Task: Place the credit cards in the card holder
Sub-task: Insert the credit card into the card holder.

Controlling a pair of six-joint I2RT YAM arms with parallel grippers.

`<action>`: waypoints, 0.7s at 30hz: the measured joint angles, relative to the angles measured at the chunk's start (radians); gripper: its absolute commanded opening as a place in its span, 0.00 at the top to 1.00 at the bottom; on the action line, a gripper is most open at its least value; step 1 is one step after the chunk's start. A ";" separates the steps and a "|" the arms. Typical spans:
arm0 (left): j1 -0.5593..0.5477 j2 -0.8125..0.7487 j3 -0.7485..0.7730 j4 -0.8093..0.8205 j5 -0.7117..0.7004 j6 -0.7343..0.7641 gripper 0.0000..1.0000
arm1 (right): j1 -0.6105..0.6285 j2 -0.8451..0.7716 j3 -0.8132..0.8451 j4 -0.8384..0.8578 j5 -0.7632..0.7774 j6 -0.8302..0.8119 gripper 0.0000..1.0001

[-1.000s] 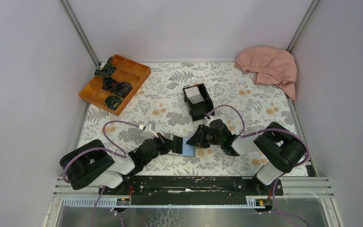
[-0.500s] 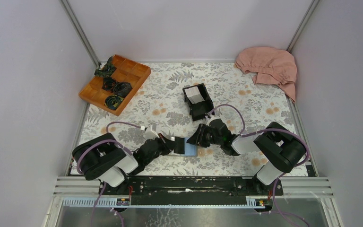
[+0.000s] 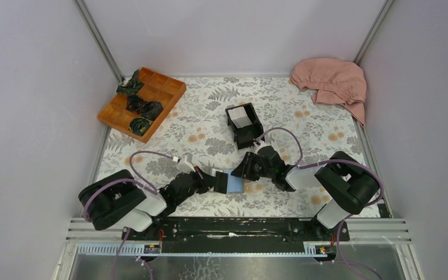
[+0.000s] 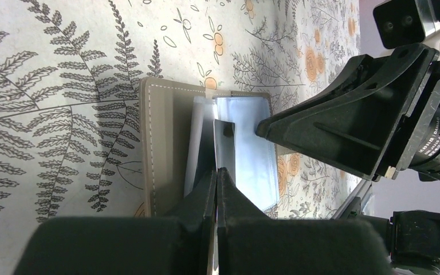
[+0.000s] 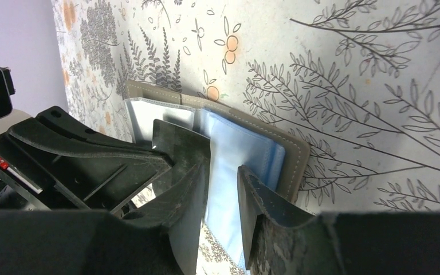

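The grey card holder [image 3: 229, 182] lies open on the table between both grippers, with its clear blue sleeves [image 5: 235, 152] fanned up. My left gripper [image 4: 216, 171] is shut on a thin credit card [image 4: 224, 143], seen nearly edge-on and reaching in among the sleeves. In the right wrist view that card [image 5: 175, 140] looks like a dark flat plate. My right gripper [image 5: 223, 166] stands open over the holder's blue half, one finger on each side of a sleeve. More white credit cards [image 3: 242, 116] sit in the black box [image 3: 249, 135] behind.
An orange wooden tray [image 3: 169, 87] with dark bundles stands at the back left. A pink cloth [image 3: 332, 81] is heaped in the back right corner. Walls close in the flowered table on three sides.
The left arm's shoulder and elbow swung right, then back left, while its gripper stayed at the card holder. The right arm and the holder have hardly moved.
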 measured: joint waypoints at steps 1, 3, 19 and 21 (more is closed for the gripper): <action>0.000 -0.007 0.000 -0.009 0.002 0.000 1.00 | 0.000 -0.007 0.000 -0.009 0.010 -0.005 0.64; 0.000 -0.014 0.000 -0.019 0.003 0.000 1.00 | 0.000 -0.025 0.000 -0.035 0.032 -0.015 0.64; 0.000 0.097 0.014 0.078 0.013 -0.046 1.00 | 0.000 -0.075 -0.002 -0.111 0.090 -0.052 0.65; 0.000 0.094 0.014 0.076 0.011 -0.049 1.00 | 0.000 -0.075 -0.005 -0.106 0.090 -0.052 0.65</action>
